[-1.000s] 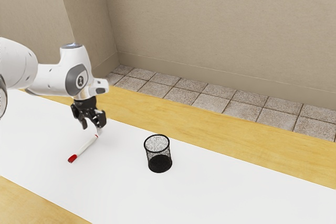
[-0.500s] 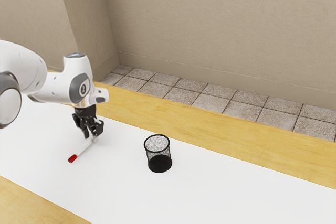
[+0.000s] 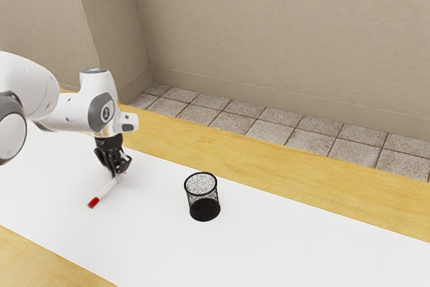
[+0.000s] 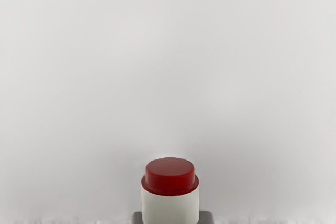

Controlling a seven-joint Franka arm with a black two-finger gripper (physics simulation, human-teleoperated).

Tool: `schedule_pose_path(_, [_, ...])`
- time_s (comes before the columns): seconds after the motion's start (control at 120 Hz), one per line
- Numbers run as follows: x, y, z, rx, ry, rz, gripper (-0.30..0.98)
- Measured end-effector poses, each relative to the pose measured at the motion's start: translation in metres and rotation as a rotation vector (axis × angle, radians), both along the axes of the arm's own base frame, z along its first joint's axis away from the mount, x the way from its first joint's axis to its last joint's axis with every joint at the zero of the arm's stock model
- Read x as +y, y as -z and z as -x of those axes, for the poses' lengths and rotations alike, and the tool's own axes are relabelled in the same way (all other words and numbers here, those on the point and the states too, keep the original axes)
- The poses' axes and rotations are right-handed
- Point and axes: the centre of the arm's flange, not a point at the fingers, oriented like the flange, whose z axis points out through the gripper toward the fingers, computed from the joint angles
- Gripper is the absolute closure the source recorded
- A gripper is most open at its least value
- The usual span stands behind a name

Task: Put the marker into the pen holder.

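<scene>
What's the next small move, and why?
Probably a short lift straight up, grip shut. The fingers touch the marker from both sides, and it is down by the white tabletop. The pen holder stands upright, open at the top, off toward the exterior view's right, so the marker likely needs height before crossing.

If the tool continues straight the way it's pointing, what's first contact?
Most likely the white surface below: the tool points down, closed on the marker. Any remaining gap is unclear.
</scene>
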Motion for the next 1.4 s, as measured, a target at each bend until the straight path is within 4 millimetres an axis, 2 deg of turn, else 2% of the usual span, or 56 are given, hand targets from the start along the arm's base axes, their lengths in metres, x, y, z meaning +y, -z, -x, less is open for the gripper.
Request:
schedule_pose_path(0.067, [0.0, -0.014, 0.001, -0.004, 0.002, 0.003, 0.75])
schedule_pose_path(0.15, [-0.012, -0.06, 0.0, -0.04, 0.025, 0.024, 0.76])
schedule_pose_path(0.25, [-0.062, -0.123, 0.001, -0.088, 0.117, 0.049, 0.78])
schedule_pose_path(0.358, [-0.111, -0.169, 0.007, -0.118, 0.213, 0.071, 0.78])
schedule_pose_path(0.475, [-0.156, -0.194, 0.01, -0.126, 0.297, 0.083, 0.78])
schedule_pose_path(0.658, [-0.23, -0.218, 0.007, -0.139, 0.425, 0.096, 0.72])
schedule_pose_path(0.725, [-0.25, -0.222, 0.003, -0.142, 0.457, 0.099, 0.7])
schedule_pose_path(0.833, [-0.269, -0.22, -0.015, -0.146, 0.483, 0.091, 0.67])
schedule_pose_path(0.933, [-0.282, -0.207, -0.033, -0.137, 0.494, 0.086, 0.66])
schedule_pose_path(1.067, [-0.301, -0.181, -0.055, -0.115, 0.509, 0.083, 0.65])
schedule_pose_path(1.142, [-0.302, -0.169, -0.059, -0.101, 0.502, 0.092, 0.65])
schedule_pose_path(1.25, [-0.29, -0.156, -0.062, -0.082, 0.475, 0.107, 0.64])
schedule_pose_path(1.4, [-0.279, -0.135, -0.055, -0.031, 0.456, 0.12, 0.64])
